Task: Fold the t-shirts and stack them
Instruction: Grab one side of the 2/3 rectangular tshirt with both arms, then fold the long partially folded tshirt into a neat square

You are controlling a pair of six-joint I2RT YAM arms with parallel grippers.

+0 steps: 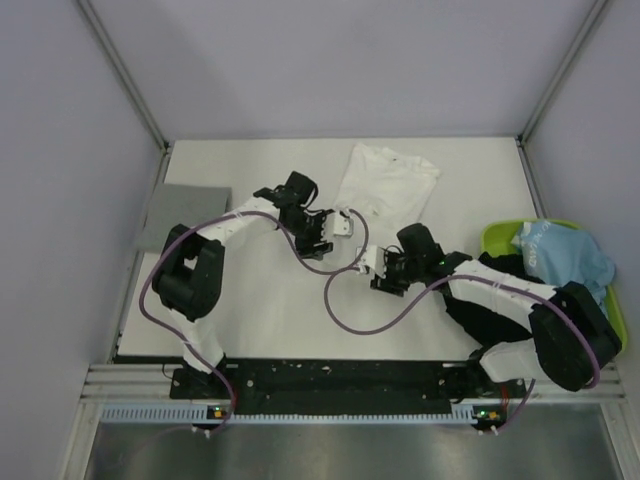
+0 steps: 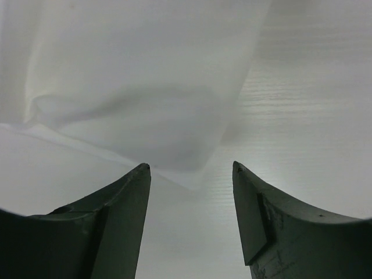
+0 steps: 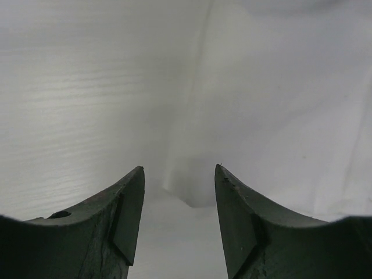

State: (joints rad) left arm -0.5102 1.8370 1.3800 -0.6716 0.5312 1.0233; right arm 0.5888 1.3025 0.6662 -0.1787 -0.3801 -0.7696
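1. Toward 12 o'clock on the worktop [image 1: 250, 170] lies the white t-shirt [image 1: 385, 180], loosely spread. We judge it to be the one being folded, with the fold unfinished.
2. Our left end effector [image 2: 190, 168] and right end effector [image 3: 179, 168] both stand partly open and hold nothing. The shirt's near edge lies just ahead of their tips.
3. The next move, we think, calls for pinching that thin edge low against the worktop with both sides together.
4. Only the top view shows the folded grey t-shirt [image 1: 185, 215] at 9 o'clock. It also shows the lime-green tray [image 1: 492, 238] at 3 o'clock, holding a light blue t-shirt [image 1: 560, 255], with a black t-shirt [image 1: 480, 305] heaped beside it. Only the wrist views show the gaps empty.
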